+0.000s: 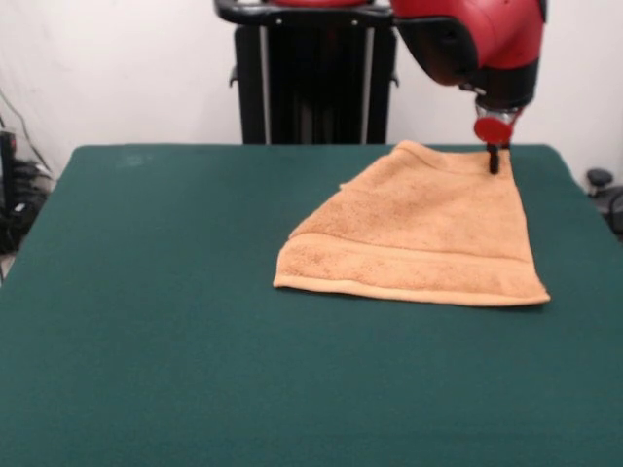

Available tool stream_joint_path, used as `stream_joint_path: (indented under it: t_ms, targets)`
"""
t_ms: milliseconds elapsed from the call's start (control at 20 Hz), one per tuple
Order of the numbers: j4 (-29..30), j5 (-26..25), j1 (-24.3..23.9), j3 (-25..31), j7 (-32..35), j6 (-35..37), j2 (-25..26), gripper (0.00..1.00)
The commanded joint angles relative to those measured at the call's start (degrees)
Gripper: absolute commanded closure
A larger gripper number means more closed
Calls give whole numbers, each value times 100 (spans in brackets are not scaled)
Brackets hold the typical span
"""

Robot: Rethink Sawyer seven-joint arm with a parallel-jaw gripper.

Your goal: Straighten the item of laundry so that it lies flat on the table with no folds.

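Front view only: you have one towel [419, 233], one table [175, 321], one arm [477, 39] and one gripper [494, 161] to log. Gripper tip sits on or just over the towel's far edge, close to its far right corner; you cannot tell from this angle whether the fingers are parted or pinched, nor whether they hold the cloth. Everything else of the towel lies nearer the camera than the gripper and mostly to its picture-left. Towel is not flat: its picture-left side runs diagonally, as a folded-over edge would, so the outline reads as a trapezoid, narrow at the gripper end and wide at the near hem. One woven band runs across near that hem. Long axis cannot be told in this shape. Pedestal [311, 78] stands behind the table, picture-left of the gripper.
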Motion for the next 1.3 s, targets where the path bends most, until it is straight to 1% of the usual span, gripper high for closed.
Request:
stream_joint_path:
  t_ms: [50, 150, 300, 500, 950, 1300]
  targets:
    - [-611, -21, 36, 8, 506, -92, 166, 0]
    - [-611, -14, 26, 13, 523, -122, 173, 0]
    - [-584, -99, -67, 107, 579, -547, 155, 0]
    - [-550, -123, -92, 65, 613, -652, 123, 0]
    - [-539, -119, -175, 102, 528, -543, 161, 0]
    - [-521, -95, -205, 124, 572, -636, 154, 0]
